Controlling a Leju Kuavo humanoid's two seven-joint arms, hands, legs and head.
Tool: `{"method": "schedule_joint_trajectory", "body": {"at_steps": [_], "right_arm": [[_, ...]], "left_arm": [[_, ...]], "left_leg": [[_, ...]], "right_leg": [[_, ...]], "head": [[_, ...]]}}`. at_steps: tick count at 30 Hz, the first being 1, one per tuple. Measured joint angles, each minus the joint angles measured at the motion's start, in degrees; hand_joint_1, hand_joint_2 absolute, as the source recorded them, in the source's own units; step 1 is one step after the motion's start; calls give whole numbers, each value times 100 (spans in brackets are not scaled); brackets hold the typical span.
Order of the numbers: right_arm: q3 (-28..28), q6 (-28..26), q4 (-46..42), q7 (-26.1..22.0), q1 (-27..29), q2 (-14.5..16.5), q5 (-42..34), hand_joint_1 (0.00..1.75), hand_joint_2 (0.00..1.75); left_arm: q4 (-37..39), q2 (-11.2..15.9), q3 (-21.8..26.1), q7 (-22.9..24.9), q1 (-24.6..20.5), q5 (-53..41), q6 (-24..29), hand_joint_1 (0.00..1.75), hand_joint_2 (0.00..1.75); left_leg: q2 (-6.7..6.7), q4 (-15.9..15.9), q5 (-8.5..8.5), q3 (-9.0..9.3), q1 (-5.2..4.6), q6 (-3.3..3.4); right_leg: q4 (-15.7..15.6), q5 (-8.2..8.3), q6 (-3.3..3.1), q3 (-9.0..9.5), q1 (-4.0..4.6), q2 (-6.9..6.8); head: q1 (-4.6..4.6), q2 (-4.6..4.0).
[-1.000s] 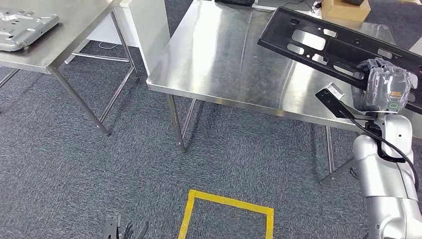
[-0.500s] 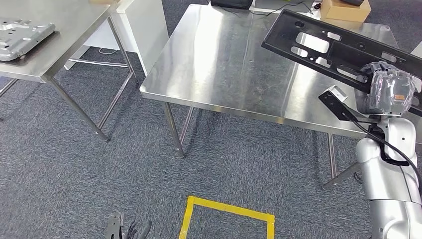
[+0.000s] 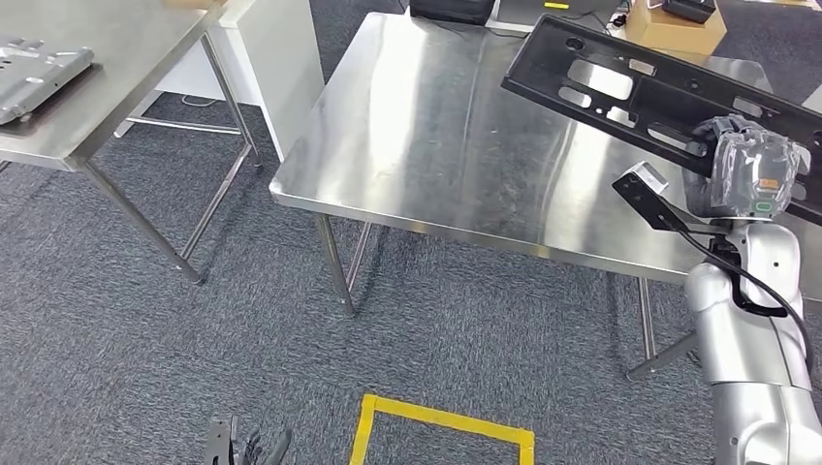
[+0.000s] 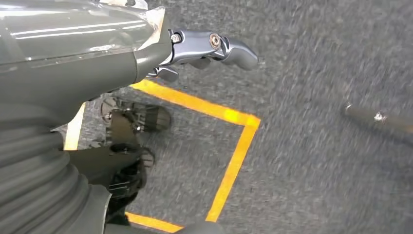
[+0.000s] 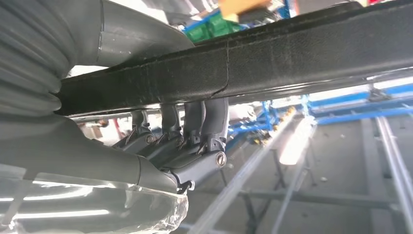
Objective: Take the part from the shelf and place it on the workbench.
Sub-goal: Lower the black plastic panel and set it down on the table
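1. Wrapped in clear plastic at the wrist, the right hand (image 3: 744,174) grips the long black part (image 3: 630,82) near one end; the wrist view shows its fingers (image 5: 195,122) curled up against the part's underside.
2. That part hangs tilted in the air above the right side of the steel surface (image 3: 436,136), not touching it.
3. A cardboard box (image 3: 674,27) sits at the surface's far edge.
4. Low beside the robot, the left hand (image 4: 214,46) holds nothing, its fingers loosely bent over grey carpet and a square of yellow tape (image 3: 446,426).
5. Off to the left, a silver metal plate (image 3: 39,73) lies on a second steel table (image 3: 126,68).
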Motion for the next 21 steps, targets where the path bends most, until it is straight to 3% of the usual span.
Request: {"method": "schedule_joint_trajectory", "body": {"at_steps": [4,5,6,8,9,11,12,15,17,19,20,21], "right_arm": [[2,0,32,-11,-20,-11,-5,175,175],[4,0,42,-11,-9,-10,-4,175,175],[5,0,49,-13,-2,-11,-4,175,175],[9,0,56,-15,-3,-17,-5,175,175],[10,0,61,-15,-8,-22,-7,175,175],[15,0,72,-15,-9,-24,-8,175,175],[17,0,75,-15,-7,-25,-8,175,175],[19,-2,76,-15,-6,-26,-8,175,175],[19,-4,75,-15,-13,-25,-14,175,175],[20,-5,76,-16,0,-22,-21,175,175],[20,-5,76,-16,12,-24,-26,175,175],[20,-6,76,-17,22,-26,-31,175,175]], "left_arm": [[1,-21,1,-3,9,2,-6,0,175],[2,-26,2,-3,15,3,-6,0,175],[2,-29,2,-3,20,6,-6,0,175],[1,-34,3,-3,24,11,-6,0,175],[1,-36,3,-2,25,14,-6,0,175],[2,-35,3,-3,27,15,-6,0,175],[2,-34,3,-3,29,16,-6,0,175],[0,-25,3,-7,29,16,-7,0,175],[0,-25,3,-9,28,11,-8,0,175],[0,-26,3,-9,34,3,-9,0,175],[0,-26,3,-9,38,0,-9,0,175],[0,-26,3,-9,41,-3,-9,0,175]], "left_leg": [[-13,-31,-81,138,8,34],[-18,-30,-117,176,8,29],[-23,-27,-159,228,10,17],[-32,-20,-257,346,10,-25],[-38,-8,-309,391,2,-55],[-34,16,-390,415,-20,-121],[-29,27,-417,421,-27,-149],[-12,309,-509,310,-14,-236],[2,998,-707,-100,18,-310],[12,1669,-970,-599,49,-358],[15,1768,-981,-745,56,-360],[16,1655,-852,-779,59,-344]], "right_leg": [[1323,-407,18,-837,-9,-14],[1411,-394,39,-963,-14,-15],[1267,-264,75,-977,-22,-18],[457,237,166,-734,-45,-43],[64,422,161,-605,-46,-62],[-313,582,55,-464,-20,-79],[-315,554,-25,-447,-7,-71],[-305,525,-136,-337,-51,-47],[-309,463,-205,-261,-60,-45],[-308,397,-229,-203,-48,-38],[-308,359,-226,-163,-40,-32],[-309,318,-221,-109,-31,-25]], "head": [[20,0],[21,0],[22,0],[32,0],[37,0],[43,0],[37,0],[22,0],[6,0],[-3,0],[-4,0],[-7,0]]}}
